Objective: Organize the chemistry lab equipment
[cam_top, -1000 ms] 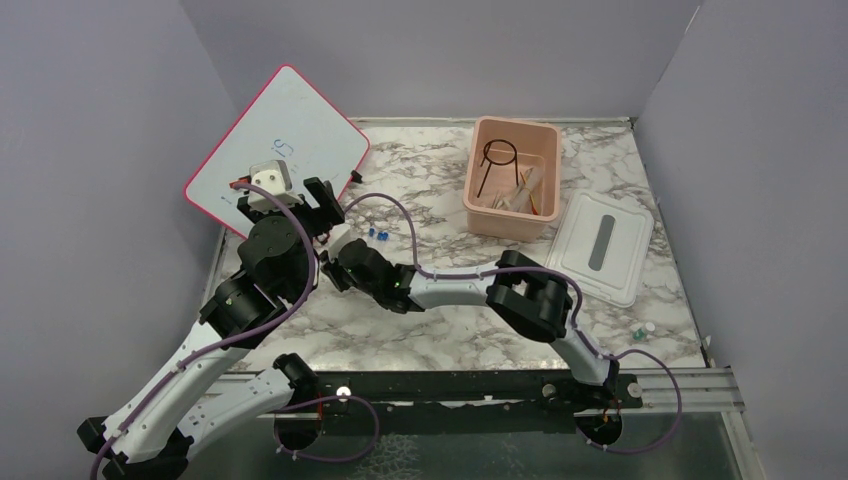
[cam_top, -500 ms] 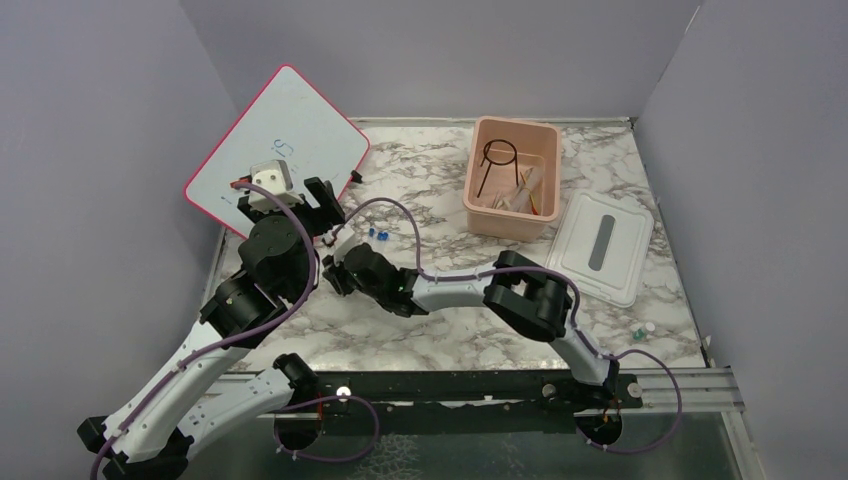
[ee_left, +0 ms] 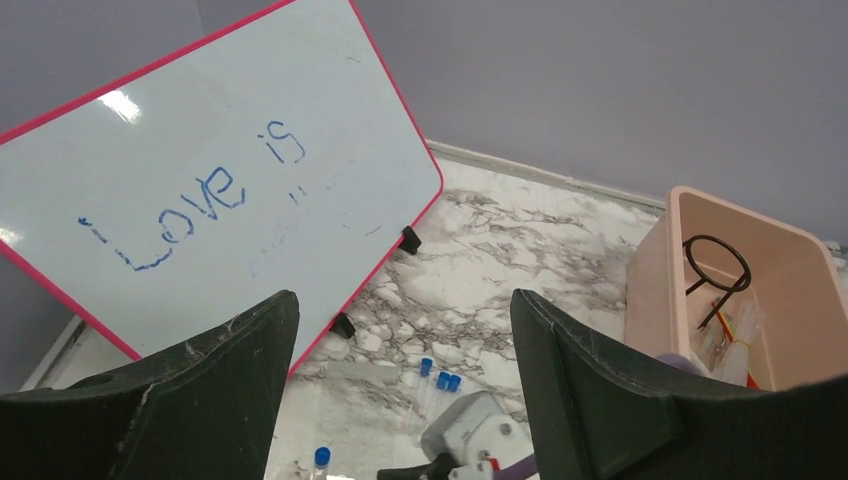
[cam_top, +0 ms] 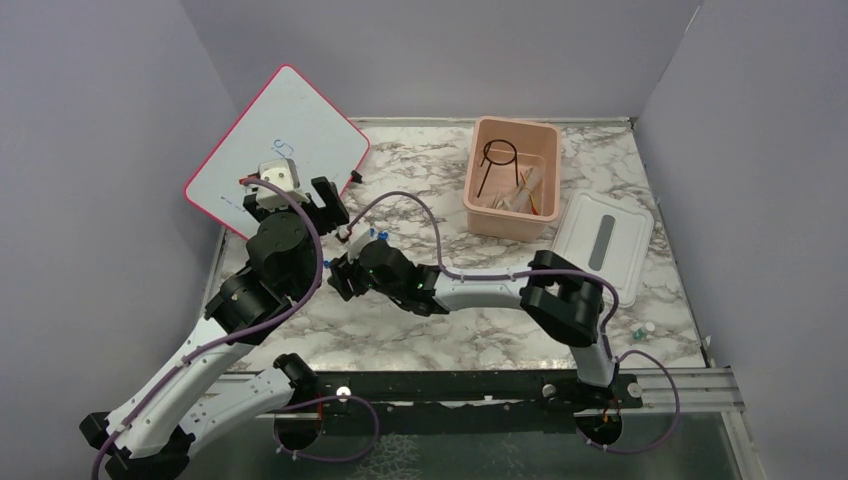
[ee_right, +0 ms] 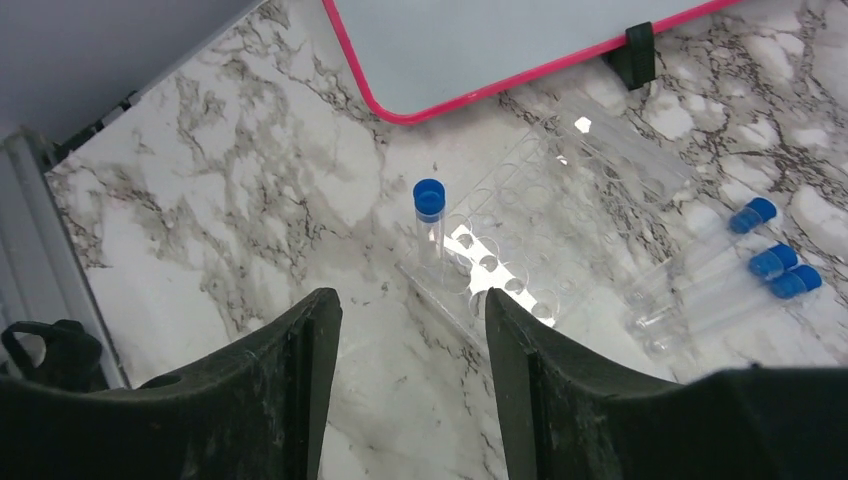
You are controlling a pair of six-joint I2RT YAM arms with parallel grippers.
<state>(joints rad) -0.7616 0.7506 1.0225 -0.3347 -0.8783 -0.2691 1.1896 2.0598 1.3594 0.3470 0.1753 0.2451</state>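
A blue-capped vial [ee_right: 429, 215] stands upright in a clear rack [ee_right: 545, 235] on the marble table, just ahead of my right gripper [ee_right: 410, 305]. That gripper is open and holds nothing. Three more blue-capped vials [ee_right: 765, 265] lie flat to the right of the rack. From above, the right gripper [cam_top: 345, 277] sits beside the standing vial [cam_top: 328, 263]. My left gripper [ee_left: 402, 300] hovers open and empty above the lying vials [ee_left: 441, 379], in front of the whiteboard. The black ring stand [cam_top: 498, 158] and thin rods rest inside the pink tub [cam_top: 470, 185].
A pink-rimmed whiteboard [cam_top: 285, 140] leans at the back left on small black feet. The tub's white lid [cam_top: 600, 245] lies right of the tub. Two tiny items [cam_top: 641, 328] lie near the table's right front edge. Grey walls enclose three sides.
My right gripper has opened and let go of the blue-capped vial, which now stands in the clear rack. The right arm has drawn back slightly to the right. The left arm has barely shifted.
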